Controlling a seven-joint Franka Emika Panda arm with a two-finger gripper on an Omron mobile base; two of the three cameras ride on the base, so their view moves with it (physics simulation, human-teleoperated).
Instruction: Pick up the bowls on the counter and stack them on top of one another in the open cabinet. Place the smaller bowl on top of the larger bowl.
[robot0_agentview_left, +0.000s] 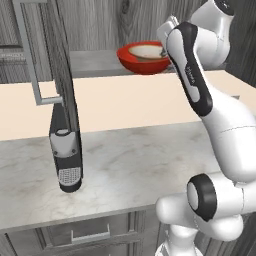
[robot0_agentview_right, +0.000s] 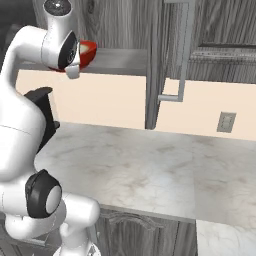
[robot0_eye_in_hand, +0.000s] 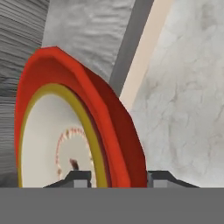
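Tool (robot0_eye_in_hand: 114, 178) straddles both nested rims, glossy red bowl (robot0_eye_in_hand: 113, 127) outside (beige bowl (robot0_eye_in_hand: 48, 140) inside), clamped or not unclear.

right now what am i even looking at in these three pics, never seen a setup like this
It is a rendered kitchen with a white robot arm on a base. Two pictures come from cameras behind the arm, one on each side; the third looks along its gripper. At the shelf of the open cabinet is the red bowl with the beige bowl inside it. The fingertips stand either side of the bowls' rims; whether they grip, I cannot tell. A dark appliance stands on the marble counter.
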